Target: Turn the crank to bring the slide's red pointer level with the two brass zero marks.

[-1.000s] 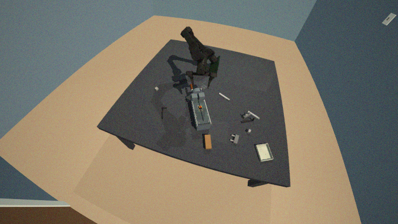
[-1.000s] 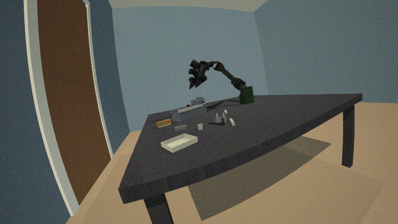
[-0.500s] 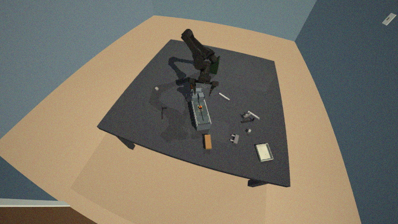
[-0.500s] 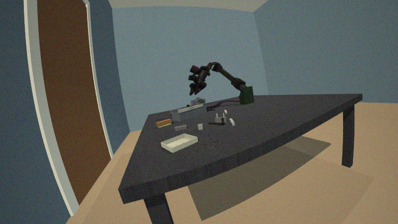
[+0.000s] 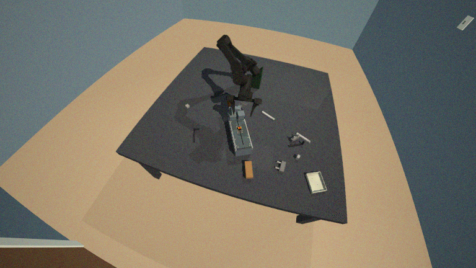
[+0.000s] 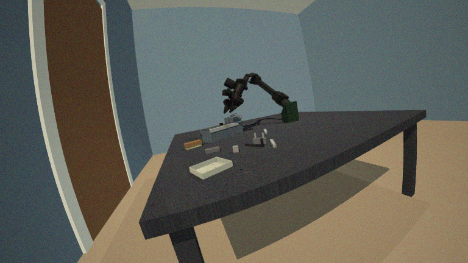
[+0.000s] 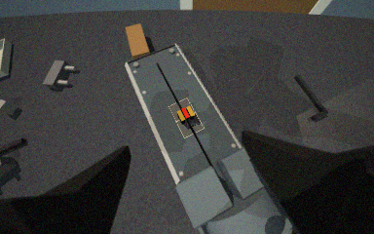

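Observation:
The grey machine stands on the dark table, its long slotted top facing up. Its red pointer sits in a pale outlined window between two brass-yellow marks and looks about level with them; an exact match is too small to tell. The orange crank handle shows at the machine's arm-side end in the top view, partly behind a finger, and is out of the wrist view. My gripper is open and empty, above the machine's housing end, fingers spread to either side.
An orange block lies beyond the machine's far end. A grey pegged block, a small white cube and a cream tray lie to one side. A black L-shaped piece lies opposite.

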You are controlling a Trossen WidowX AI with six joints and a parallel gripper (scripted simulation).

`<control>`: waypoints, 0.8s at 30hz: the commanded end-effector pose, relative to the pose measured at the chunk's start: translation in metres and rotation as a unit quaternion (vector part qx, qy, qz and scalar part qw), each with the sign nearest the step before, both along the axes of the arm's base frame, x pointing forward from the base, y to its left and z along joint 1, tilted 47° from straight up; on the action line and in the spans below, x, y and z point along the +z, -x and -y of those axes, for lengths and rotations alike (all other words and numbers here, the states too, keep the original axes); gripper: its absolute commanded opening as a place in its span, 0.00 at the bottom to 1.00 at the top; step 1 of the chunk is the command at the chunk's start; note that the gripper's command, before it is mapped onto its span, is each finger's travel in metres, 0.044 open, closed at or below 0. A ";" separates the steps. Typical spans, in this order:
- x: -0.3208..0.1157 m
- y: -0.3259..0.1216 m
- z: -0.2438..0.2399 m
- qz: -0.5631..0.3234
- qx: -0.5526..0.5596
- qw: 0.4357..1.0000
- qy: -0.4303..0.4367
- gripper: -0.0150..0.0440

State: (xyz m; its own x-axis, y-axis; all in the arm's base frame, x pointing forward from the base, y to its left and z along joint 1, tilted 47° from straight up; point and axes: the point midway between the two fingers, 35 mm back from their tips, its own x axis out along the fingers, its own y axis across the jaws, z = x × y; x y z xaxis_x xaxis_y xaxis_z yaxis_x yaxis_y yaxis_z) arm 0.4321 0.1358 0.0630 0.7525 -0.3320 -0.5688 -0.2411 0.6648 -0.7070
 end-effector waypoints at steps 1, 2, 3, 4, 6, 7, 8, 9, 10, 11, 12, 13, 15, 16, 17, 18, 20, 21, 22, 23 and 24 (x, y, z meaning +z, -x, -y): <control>-0.001 0.000 0.000 -0.002 0.002 1.000 0.000 1.00; -0.001 0.000 0.000 -0.002 0.002 1.000 0.000 1.00; -0.001 0.000 0.000 -0.002 0.002 1.000 0.000 1.00; -0.001 0.000 0.000 -0.002 0.002 1.000 0.000 1.00; -0.001 0.000 0.000 -0.002 0.002 1.000 0.000 1.00; -0.001 0.000 0.000 -0.002 0.002 1.000 0.000 0.96; -0.001 0.000 0.000 -0.002 0.002 1.000 0.000 0.91; -0.001 0.000 0.000 -0.002 0.002 1.000 0.000 0.87; -0.001 0.000 0.000 -0.002 0.002 1.000 0.000 0.82; -0.001 0.000 0.000 -0.002 0.002 1.000 0.000 0.78; -0.001 0.000 0.000 -0.002 0.002 1.000 0.000 0.73; -0.001 0.000 0.000 -0.002 0.002 1.000 0.000 0.69; -0.001 0.000 0.000 -0.002 0.002 1.000 0.000 0.60; -0.001 0.000 0.000 -0.002 0.002 1.000 0.000 0.56; -0.001 0.000 0.000 -0.002 0.002 1.000 0.000 0.51; -0.001 0.000 0.000 -0.002 0.002 1.000 0.000 0.47; -0.001 0.000 0.000 -0.002 0.002 1.000 0.000 0.38; -0.001 0.000 0.000 -0.002 0.002 1.000 0.000 0.33; -0.001 0.000 0.000 -0.002 0.002 1.000 0.000 0.29; -0.001 0.000 0.000 -0.002 0.002 1.000 0.000 0.25; -0.001 0.000 0.000 -0.002 0.002 1.000 0.000 0.25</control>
